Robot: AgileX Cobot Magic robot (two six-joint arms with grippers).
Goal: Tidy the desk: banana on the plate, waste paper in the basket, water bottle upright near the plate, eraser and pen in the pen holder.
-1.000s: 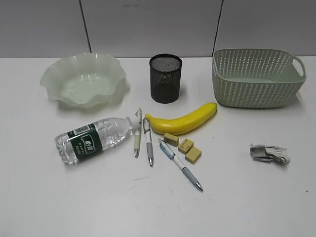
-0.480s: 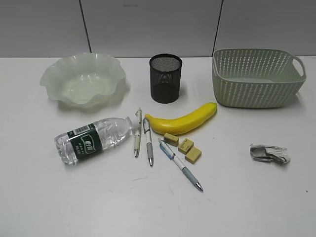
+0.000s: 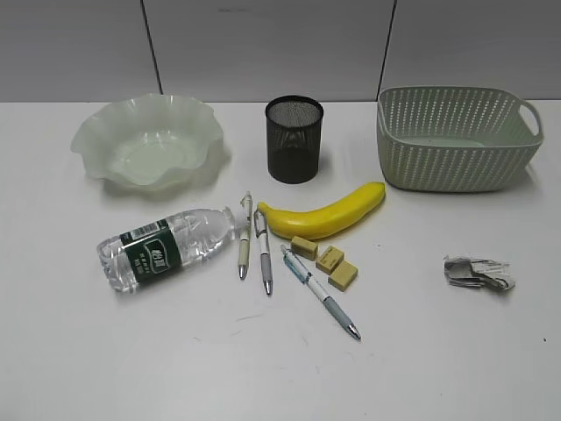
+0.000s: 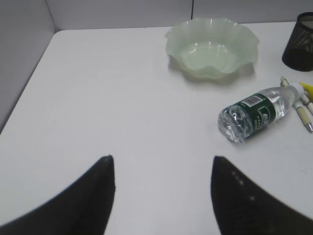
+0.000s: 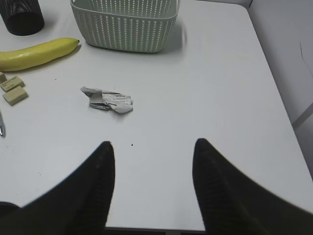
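Observation:
The banana (image 3: 323, 215) lies mid-desk (image 3: 131, 351), with three erasers (image 3: 329, 261) and three pens (image 3: 263, 254) just in front of it. The water bottle (image 3: 166, 247) lies on its side at the left. The plate (image 3: 149, 140) stands back left, the pen holder (image 3: 294, 139) back centre, the basket (image 3: 456, 138) back right. The waste paper (image 3: 478, 273) rests front right. Neither arm shows in the exterior view. My left gripper (image 4: 161, 159) is open over bare desk, near side of the bottle (image 4: 254, 113). My right gripper (image 5: 152, 144) is open, short of the waste paper (image 5: 107, 100).
A grey wall panel runs behind the desk. The desk's left edge (image 4: 29, 83) shows in the left wrist view; its right edge (image 5: 274, 83) and near edge (image 5: 151, 228) show in the right wrist view. Bare desk lies along the front.

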